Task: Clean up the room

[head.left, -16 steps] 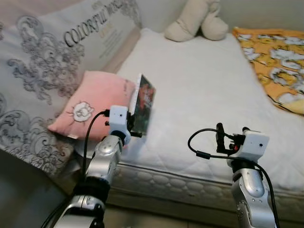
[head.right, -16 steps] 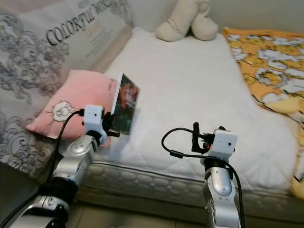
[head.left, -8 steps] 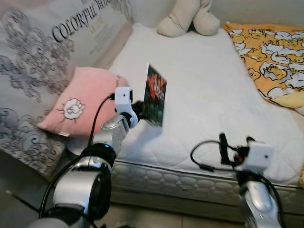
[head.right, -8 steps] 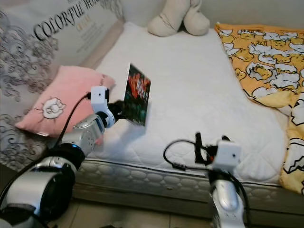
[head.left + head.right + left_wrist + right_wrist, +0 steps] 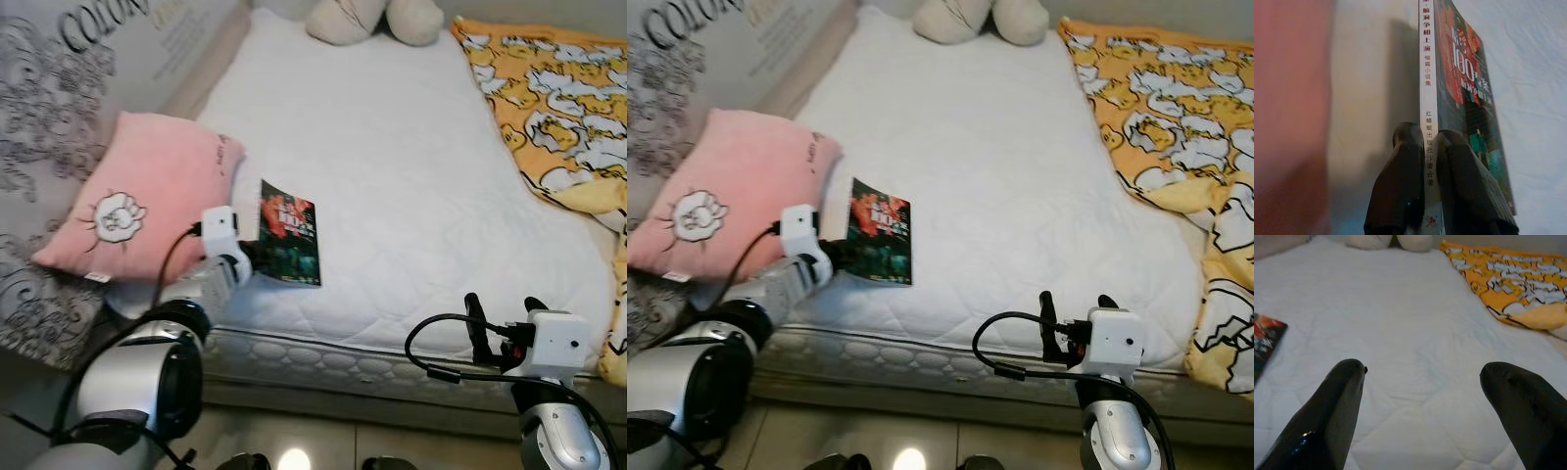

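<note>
Left eye view: a white bed with a pink pillow at its left edge. Just beside the pillow, a dark paperback book is held over the mattress near the front edge. The left end effector pinches the book's white spine between both fingers. The right end effector hovers above the mattress, fingers spread wide. An orange patterned blanket covers the bed's right side.

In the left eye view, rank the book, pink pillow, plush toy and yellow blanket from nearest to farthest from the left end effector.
1. Book: clamped in the left end effector.
2. Pink pillow: just to its left.
3. Plush toy and yellow blanket: both far, too close to call.
</note>
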Controlling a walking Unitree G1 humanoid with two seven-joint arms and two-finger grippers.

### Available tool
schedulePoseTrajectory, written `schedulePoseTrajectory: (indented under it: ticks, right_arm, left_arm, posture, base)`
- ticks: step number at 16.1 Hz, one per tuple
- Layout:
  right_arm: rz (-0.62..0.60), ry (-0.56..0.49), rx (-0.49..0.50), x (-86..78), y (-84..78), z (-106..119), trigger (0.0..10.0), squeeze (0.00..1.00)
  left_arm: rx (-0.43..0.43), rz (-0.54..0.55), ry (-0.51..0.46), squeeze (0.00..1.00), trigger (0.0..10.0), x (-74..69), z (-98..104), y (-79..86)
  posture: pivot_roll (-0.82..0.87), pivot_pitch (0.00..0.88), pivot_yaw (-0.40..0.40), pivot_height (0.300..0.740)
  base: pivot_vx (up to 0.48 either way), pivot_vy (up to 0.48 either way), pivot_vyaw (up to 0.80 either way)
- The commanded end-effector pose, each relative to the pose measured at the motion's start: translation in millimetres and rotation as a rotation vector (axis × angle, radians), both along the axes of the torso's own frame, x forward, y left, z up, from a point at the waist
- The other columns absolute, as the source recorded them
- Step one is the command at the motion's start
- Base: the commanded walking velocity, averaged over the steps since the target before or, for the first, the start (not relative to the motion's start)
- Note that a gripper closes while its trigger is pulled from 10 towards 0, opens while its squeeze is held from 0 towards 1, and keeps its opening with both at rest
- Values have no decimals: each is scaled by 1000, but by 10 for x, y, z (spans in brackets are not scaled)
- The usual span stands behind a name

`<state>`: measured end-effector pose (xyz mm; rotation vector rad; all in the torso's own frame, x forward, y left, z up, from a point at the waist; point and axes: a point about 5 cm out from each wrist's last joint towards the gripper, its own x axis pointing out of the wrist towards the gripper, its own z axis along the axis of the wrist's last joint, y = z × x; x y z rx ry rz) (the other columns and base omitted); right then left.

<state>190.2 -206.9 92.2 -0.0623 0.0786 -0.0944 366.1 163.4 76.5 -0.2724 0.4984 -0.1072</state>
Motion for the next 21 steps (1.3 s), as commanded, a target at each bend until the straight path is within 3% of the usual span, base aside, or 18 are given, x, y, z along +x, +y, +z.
schedulePoseTrajectory:
  ticks: [1, 4, 8, 9, 10, 16, 18, 19, 21]
  right_arm:
    - [3, 0, 0, -20, -9, 35, 10000, 0]
    - [25, 14, 3, 1, 30, 39, 10000, 0]
    - [23, 24, 10, 4, 44, 30, 10000, 0]
    - [23, 27, 12, 2, 52, 24, 10000, 0]
    - [24, 28, 13, 3, 59, 23, 10000, 0]
    - [17, 28, 16, 21, 61, 18, 10000, 0]
    - [8, -3, 16, 45, 66, 46, 10000, 0]
    - [-4, -23, 6, 62, 55, 64, 10000, 0]
    - [-17, -59, -18, 108, 31, 107, 10000, 0]
  left_arm:
    - [48, -3, -65, 0, 10000, 88, 153, 26]
    - [200, -78, -133, 0, 10000, 160, 296, 44]
    - [297, -87, -119, 0, 10000, 162, 302, 109]
    - [323, -94, -114, 839, 10000, 159, 296, 118]
    - [356, -97, -109, 1000, 10000, 159, 297, 137]
    - [449, -118, -132, 1000, 10000, 195, 388, 213]
    - [417, -151, -268, 1000, 10000, 289, 627, 162]
    - [366, -152, -320, 0, 10000, 308, 698, 142]
    - [174, -143, -471, 0, 10000, 284, 785, 69]
  posture:
    - [-311, 128, -7, 740]
    - [-296, 129, -14, 740]
    - [-292, 127, -6, 740]
    - [-292, 127, -5, 740]
    - [-293, 126, -4, 740]
    - [-288, 115, 3, 740]
    - [-278, 94, 27, 740]
    - [-272, 80, 40, 740]
    - [-243, 38, 58, 740]
  base:
    - [0, 0, 0]
    - [0, 0, 0]
    - [0, 0, 0]
    - [0, 0, 0]
    - [0, 0, 0]
    - [0, 0, 0]
    - [0, 0, 0]
    - [0, 0, 0]
    - [0, 0, 0]
